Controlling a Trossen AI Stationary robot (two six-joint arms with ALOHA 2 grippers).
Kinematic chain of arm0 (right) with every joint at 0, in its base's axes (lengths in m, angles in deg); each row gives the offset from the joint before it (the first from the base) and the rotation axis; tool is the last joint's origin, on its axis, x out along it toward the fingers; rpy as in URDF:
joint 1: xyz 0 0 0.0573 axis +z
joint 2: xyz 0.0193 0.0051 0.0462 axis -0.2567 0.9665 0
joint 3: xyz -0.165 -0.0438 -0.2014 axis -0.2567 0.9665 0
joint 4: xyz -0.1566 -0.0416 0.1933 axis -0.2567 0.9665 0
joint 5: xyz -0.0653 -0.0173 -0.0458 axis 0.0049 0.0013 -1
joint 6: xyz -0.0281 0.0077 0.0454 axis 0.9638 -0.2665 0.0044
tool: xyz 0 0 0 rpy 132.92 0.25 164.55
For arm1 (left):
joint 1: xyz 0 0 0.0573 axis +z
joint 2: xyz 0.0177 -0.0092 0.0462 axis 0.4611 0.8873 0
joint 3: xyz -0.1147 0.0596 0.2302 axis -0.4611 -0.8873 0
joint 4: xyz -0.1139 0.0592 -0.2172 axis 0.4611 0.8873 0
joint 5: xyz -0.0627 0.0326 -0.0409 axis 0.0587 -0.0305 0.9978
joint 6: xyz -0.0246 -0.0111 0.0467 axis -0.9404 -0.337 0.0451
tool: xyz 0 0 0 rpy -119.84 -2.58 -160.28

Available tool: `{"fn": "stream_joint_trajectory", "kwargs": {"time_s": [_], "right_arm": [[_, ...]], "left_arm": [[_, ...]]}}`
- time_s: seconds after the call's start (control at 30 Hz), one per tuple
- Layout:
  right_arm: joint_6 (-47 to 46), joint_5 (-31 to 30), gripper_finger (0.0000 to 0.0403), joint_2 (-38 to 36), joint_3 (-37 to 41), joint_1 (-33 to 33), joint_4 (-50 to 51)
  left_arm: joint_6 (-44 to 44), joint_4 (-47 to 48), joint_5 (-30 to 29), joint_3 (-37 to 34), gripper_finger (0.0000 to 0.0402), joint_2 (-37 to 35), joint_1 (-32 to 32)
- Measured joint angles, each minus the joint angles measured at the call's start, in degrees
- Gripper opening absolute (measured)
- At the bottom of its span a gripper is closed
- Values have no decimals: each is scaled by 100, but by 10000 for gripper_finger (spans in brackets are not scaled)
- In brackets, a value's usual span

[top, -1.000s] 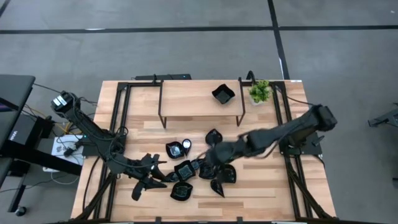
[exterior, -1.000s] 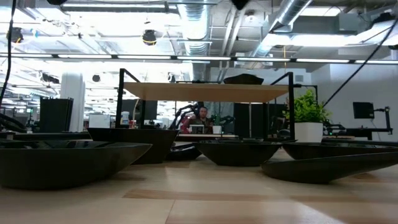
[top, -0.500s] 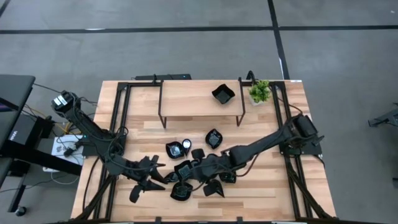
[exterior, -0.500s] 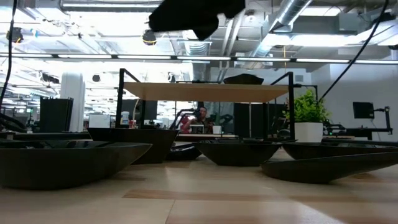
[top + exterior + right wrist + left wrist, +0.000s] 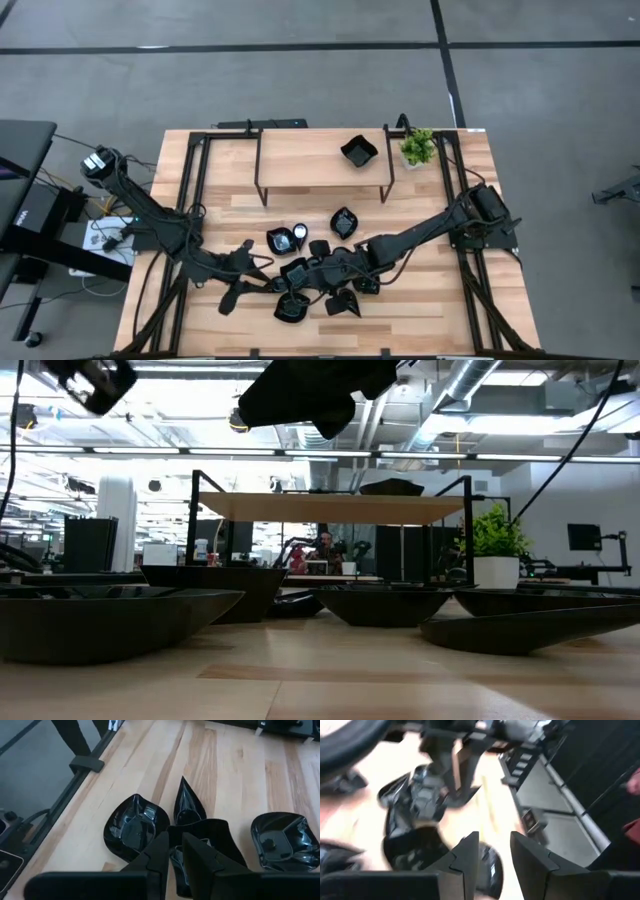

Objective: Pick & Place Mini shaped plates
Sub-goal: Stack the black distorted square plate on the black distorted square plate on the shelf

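Several mini shaped plates (image 5: 318,275) lie clustered on the front half of the wooden table (image 5: 450,310), glossy black dishes that mirror the ceiling lights. One more black dish (image 5: 359,151) sits alone on the raised wooden shelf (image 5: 300,160) at the back, near the small potted plant (image 5: 417,146), which suggests the shelf is where the plates are meant to go.

In the right wrist view, the right gripper (image 5: 171,851) hangs just over the cluster, its fingers close together with only a narrow slot between them and nothing caught there. Below it sit a squarish dish (image 5: 207,851), a pointed teardrop dish (image 5: 188,807) and a leaf-shaped dish (image 5: 134,825), all touching or overlapping; a rounder dish (image 5: 282,840) lies apart. The narrow setting would suit pinching a thin rim, and the crowding would make a clean pick harder.

The left gripper (image 5: 492,857) reaches into the same cluster from the other side, fingers parted and empty, over blurred dark dishes. It appears to be waiting or lining up its own pick.
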Motion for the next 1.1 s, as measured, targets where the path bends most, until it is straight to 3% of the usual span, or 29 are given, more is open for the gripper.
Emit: {"fn": "stream_joint_trajectory", "kwargs": {"time_s": [0.27, 0.5, 0.93, 1.1], "right_arm": [[-278, -1, 49, 0, 0, 81, -85], [-1038, -9, 49, -2, 0, 134, -85], [-1021, -180, 49, -7, 0, 492, -171], [-631, -179, 49, -7, 0, 425, -173]], "left_arm": [[-35, 1473, 98, 0, 113, -1078, -7], [-16, 1690, 100, 1, 113, -1725, -7], [-405, 1654, 122, 1, 113, -1446, -31], [-177, 1584, 122, 1, 113, -1288, -31]]}}
